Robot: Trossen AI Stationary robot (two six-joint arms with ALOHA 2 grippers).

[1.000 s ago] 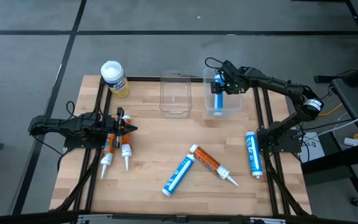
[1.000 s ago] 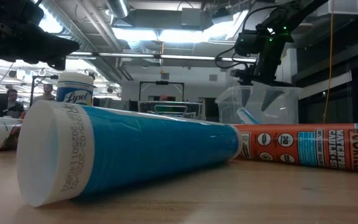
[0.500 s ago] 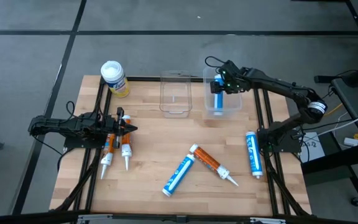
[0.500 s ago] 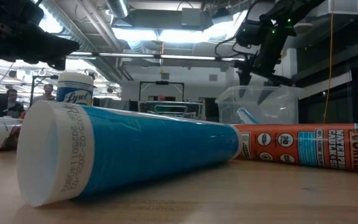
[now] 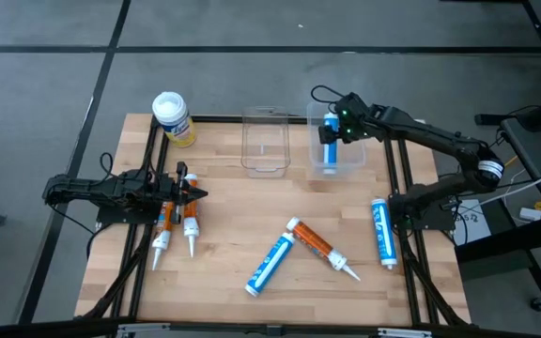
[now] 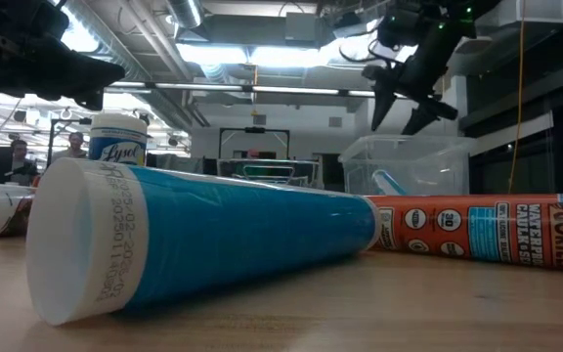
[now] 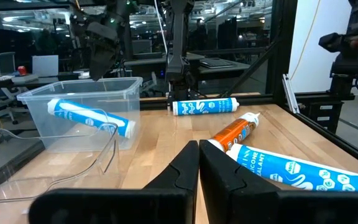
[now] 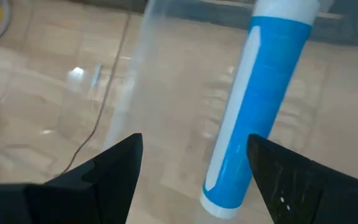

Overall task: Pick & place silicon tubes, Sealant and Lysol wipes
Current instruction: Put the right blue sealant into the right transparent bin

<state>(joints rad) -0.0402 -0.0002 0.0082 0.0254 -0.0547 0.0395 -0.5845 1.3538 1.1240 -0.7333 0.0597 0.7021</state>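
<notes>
Where bins (image 5: 265, 141) stand, Lysol wipes (image 5: 171, 117) sit apart.

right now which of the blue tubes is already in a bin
The blue tube lying in the right-hand clear bin, under the right arm's open jaws; the other two lie on the table.

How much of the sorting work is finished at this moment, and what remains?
Done: one blue tube lies inside the right clear bin. In hand: nothing; the right tool is open above that bin, and the left tool is shut over the orange tubes. Left: those two tubes, three tubes on the table, namely a blue one, an orange one and a blue one, plus the Lysol wipes. The middle bin is empty.
</notes>
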